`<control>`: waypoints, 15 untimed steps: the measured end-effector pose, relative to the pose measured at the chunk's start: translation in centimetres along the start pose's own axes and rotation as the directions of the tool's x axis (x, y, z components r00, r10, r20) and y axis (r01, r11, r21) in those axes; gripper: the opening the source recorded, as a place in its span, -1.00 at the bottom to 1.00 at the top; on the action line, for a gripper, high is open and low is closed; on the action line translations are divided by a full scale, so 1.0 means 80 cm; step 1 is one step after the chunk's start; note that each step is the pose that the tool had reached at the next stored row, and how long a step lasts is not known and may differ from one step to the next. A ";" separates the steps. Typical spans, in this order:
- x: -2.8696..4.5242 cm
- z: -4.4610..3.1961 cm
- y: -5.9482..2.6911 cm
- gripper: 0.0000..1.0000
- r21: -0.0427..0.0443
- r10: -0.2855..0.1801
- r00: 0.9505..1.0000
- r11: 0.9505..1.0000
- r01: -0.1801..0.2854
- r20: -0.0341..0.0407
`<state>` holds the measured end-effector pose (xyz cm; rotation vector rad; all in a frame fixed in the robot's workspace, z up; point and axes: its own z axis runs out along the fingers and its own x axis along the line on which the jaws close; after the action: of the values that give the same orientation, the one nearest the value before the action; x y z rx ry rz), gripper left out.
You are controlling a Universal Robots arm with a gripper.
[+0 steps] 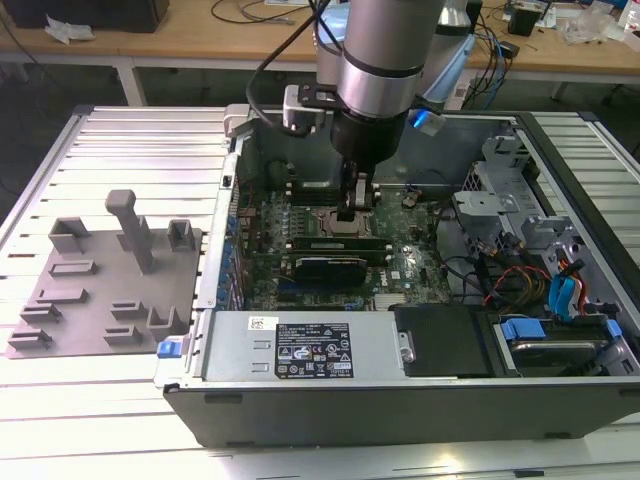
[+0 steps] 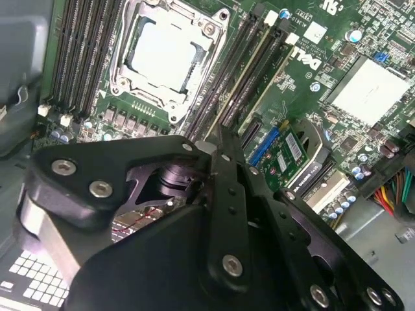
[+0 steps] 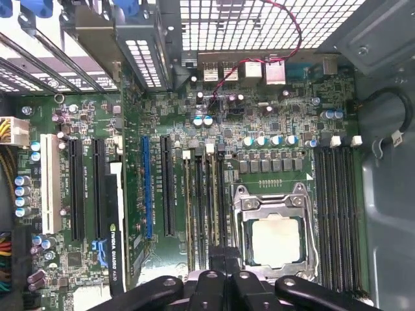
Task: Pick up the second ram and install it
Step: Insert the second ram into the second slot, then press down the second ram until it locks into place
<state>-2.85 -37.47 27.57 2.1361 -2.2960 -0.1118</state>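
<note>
My gripper (image 1: 357, 205) hangs inside the open computer case, low over the motherboard beside the processor socket (image 1: 322, 222). In both wrist views its black fingers stand together, shut, with nothing visible between them (image 2: 217, 139) (image 3: 224, 259). A long thin green stick, the second ram (image 2: 262, 76), stands on edge in a memory slot (image 3: 211, 194) next to the socket (image 3: 275, 240). The fingertips are over its near end; whether they touch it I cannot tell. A similar strip sits two slots away (image 3: 190, 194).
A grey tray (image 1: 100, 290) with upright holders lies at the exterior view's left, outside the case. A black expansion card (image 1: 335, 262) stands just in front of the gripper. Drive bays and cables (image 1: 545, 280) crowd the exterior view's right. More memory slots (image 3: 337, 214) flank the socket's other side.
</note>
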 end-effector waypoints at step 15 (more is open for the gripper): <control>-0.0006 0.0472 -0.067 -0.84 -0.010 -0.006 1.000 1.000 0.006 -0.002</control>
<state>2.34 -37.61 23.51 2.1381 -2.2831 -0.1205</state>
